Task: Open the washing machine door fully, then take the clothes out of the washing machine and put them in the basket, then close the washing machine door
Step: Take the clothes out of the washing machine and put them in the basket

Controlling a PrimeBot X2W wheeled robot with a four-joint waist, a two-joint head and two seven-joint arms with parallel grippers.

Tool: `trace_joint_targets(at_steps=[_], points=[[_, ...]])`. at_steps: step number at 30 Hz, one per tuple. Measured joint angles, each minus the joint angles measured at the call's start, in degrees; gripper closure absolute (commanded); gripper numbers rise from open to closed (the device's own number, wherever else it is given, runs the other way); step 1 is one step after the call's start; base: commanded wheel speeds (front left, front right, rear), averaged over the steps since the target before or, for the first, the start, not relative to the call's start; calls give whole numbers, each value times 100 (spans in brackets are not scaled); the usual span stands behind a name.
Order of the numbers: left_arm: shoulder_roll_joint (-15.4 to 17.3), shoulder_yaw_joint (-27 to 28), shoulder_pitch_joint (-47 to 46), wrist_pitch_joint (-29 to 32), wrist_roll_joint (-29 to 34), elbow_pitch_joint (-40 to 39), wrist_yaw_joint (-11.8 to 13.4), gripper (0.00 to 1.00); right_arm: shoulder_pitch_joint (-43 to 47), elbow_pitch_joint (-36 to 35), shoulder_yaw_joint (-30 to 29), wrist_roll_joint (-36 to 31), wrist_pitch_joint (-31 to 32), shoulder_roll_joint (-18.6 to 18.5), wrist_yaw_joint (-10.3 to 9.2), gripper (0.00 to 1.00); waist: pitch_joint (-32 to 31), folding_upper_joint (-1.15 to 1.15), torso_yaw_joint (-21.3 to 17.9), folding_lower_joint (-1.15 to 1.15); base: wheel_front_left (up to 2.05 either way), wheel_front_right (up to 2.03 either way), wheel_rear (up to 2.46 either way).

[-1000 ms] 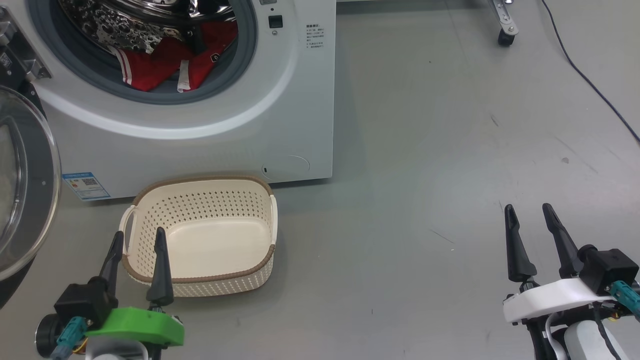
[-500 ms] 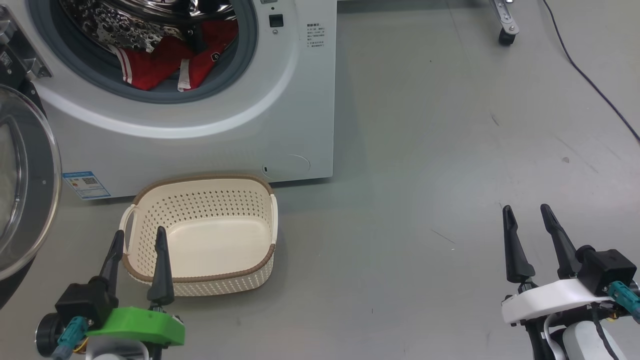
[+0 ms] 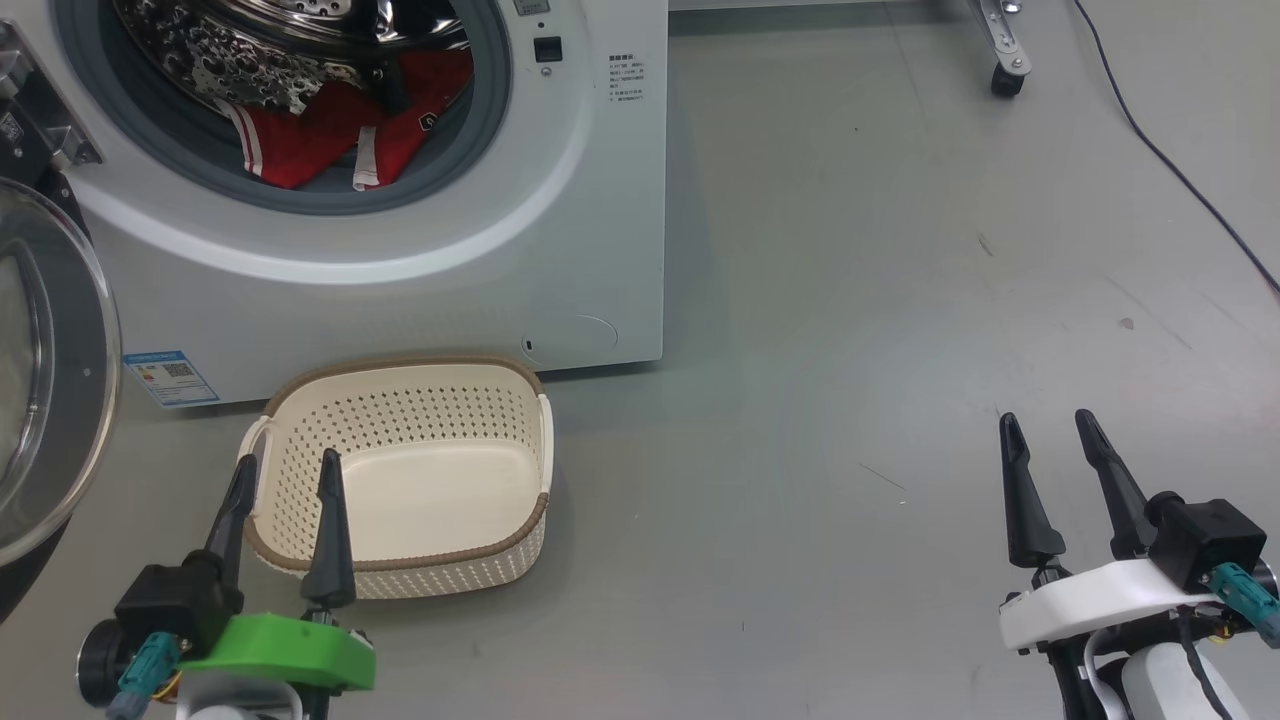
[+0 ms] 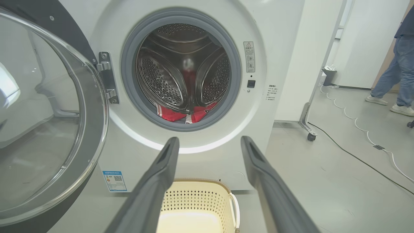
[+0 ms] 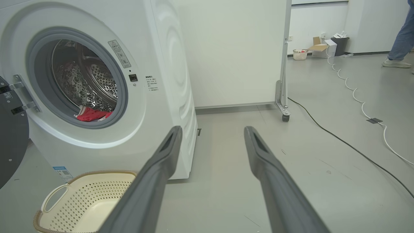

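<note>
The door (image 3: 60, 400) stands open left of the washer (image 3: 400, 250), and the clothes (image 3: 320, 135) lie inside the washer. The basket (image 3: 400, 364) sits just in front of it. Since a second ago the camera and the left gripper have shifted slightly. The left gripper (image 3: 288, 460) and right gripper (image 3: 1045, 418) stay spread, holding nothing.

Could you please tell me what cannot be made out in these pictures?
- The clothes: their number; the drum hides part, head view.
- The washing machine door: cut off by the head view's left edge.
- The blue label: print too small, head view.
- The person: upper body beyond the left wrist view's right edge.
</note>
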Motion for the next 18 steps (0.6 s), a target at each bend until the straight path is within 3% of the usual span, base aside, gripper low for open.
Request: trace_joint_targets(at_steps=[18], points=[[-8, -14, 5, 0, -1, -107, -77, 0, 3, 3, -1, 1, 0, 2, 0, 0, 20, 0, 34, 0, 47, -47, 0]])
